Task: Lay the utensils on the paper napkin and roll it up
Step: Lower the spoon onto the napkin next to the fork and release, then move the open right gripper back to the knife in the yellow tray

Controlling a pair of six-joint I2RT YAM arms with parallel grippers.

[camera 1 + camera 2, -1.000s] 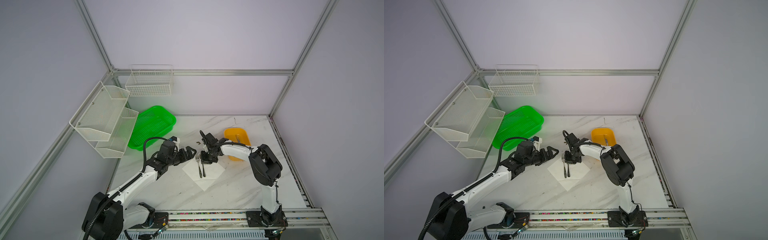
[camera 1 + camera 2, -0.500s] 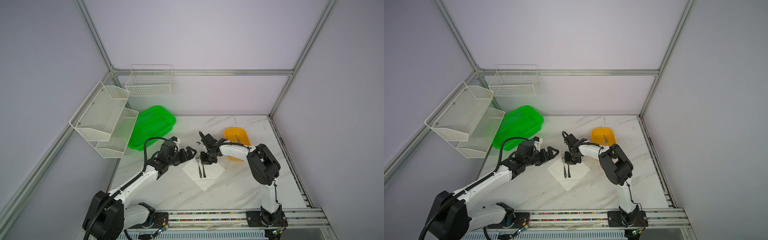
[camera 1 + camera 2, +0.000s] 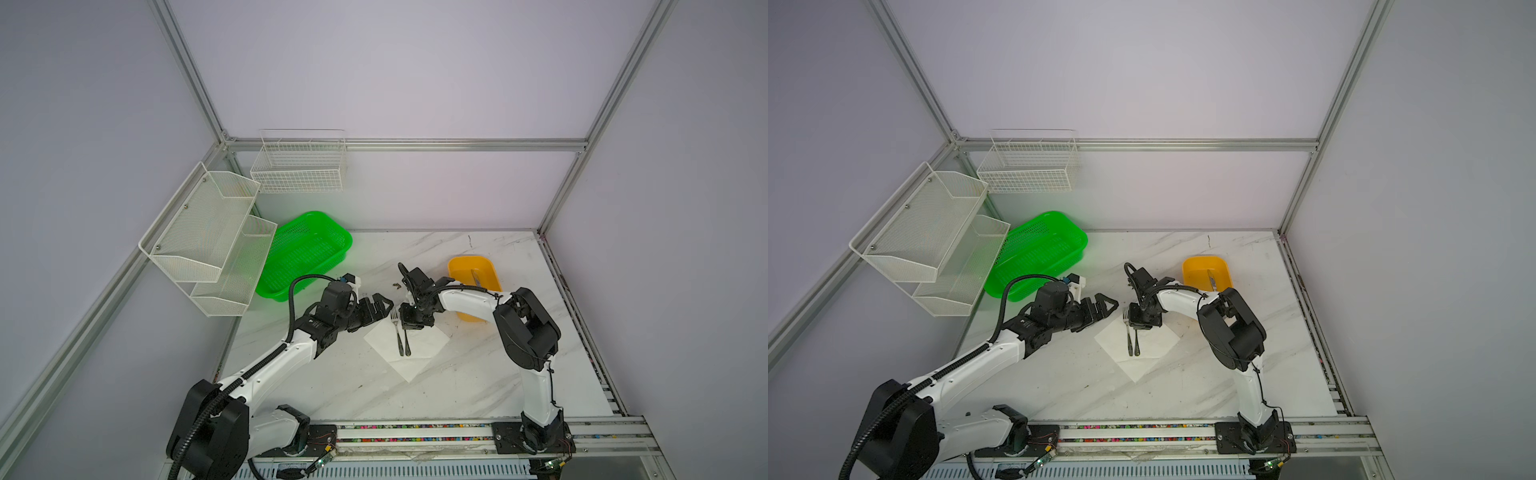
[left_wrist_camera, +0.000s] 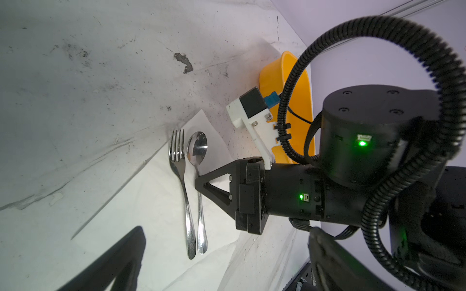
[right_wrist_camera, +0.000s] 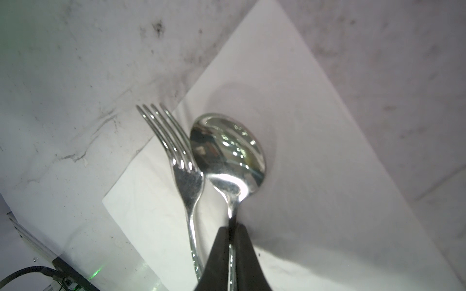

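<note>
The white paper napkin (image 3: 419,353) (image 3: 1152,347) lies flat mid-table, one corner toward the front. On it rest a silver fork (image 3: 397,338) (image 4: 180,176) and a spoon (image 3: 406,345) (image 4: 198,148), side by side with handles toward the front. The fork's tines (image 5: 164,126) reach past the napkin's (image 5: 302,176) edge. My right gripper (image 3: 409,328) (image 5: 233,231) is shut on the neck of the spoon (image 5: 227,151), low over the sheet. My left gripper (image 3: 384,307) (image 3: 1108,305) (image 4: 227,230) hovers open just left of the napkin's (image 4: 151,201) back corner, holding nothing.
A yellow tub (image 3: 469,258) (image 3: 1204,258) stands behind and right of the napkin, with one silver piece (image 3: 477,276) in it. A green basket (image 3: 307,253) sits at the back left, below white wire racks (image 3: 208,232) on the left frame.
</note>
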